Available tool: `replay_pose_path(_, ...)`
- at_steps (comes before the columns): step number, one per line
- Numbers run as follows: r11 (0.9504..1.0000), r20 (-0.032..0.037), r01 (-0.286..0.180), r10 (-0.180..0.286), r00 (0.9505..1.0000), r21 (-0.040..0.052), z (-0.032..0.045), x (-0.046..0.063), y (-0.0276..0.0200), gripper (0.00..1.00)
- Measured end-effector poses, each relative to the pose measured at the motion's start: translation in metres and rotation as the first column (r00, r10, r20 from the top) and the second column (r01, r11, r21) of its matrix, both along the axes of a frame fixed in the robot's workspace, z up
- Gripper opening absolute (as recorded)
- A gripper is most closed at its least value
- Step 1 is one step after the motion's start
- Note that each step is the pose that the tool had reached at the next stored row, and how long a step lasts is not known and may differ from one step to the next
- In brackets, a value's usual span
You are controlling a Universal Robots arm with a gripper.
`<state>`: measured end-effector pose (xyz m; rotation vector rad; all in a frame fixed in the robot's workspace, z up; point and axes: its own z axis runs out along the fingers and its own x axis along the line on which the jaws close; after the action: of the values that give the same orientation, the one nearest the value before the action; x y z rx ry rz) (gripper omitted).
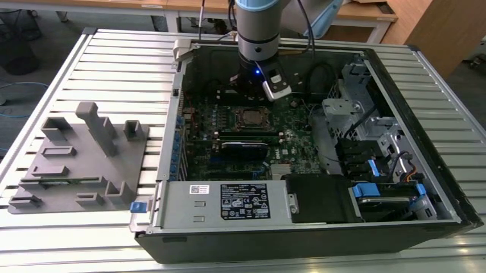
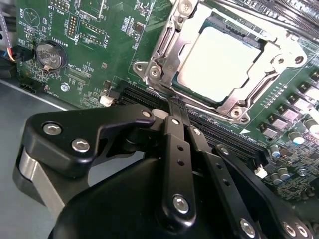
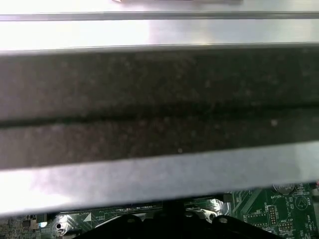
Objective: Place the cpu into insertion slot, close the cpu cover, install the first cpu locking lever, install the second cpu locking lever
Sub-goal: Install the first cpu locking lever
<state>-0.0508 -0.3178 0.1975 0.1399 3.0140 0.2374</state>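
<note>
Jaws met shut and empty on the gripper [image 2: 174, 107] in the second wrist view, tips just below the cpu [image 2: 219, 55] at upper right — seated, cpu cover [image 2: 160, 50] down, levers unclear. Exterior view showed the computer case [image 1: 304, 244] centre-frame on a slatted table [image 1: 114, 62], desks [image 1: 365, 11] along the top. First wrist view caught motherboard [image 3: 269, 214] at the bottom.

Cpu [image 2: 219, 57]: flat square chip with a pale silver-grey top. It lies level near the middle of the green board [image 2: 99, 30].
Insertion slot [image 2: 233, 29]: black socket. A thin dark rim shows around the chip seated in it.
Cpu cover [image 2: 167, 42]: silvery metal frame with a large window. It is folded down flat, its bars resting on the chip's edges, with the chip's top showing through.
Locking lever [image 2: 260, 85]: thin rod along the frame's side. Whether it is latched cannot be told.
</note>
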Motion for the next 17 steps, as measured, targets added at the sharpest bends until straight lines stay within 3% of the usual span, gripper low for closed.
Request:
replay_pose_path(6,1.0,0.0057,0.0,0.0,1.0,-0.0001,-0.0004,-0.0001,-0.0002,0.1)
replay_pose_path(17,1.0,0.0073,0.007,-0.007,0.9999,0.0,-0.0006,-0.0006,0.0035,0.1)
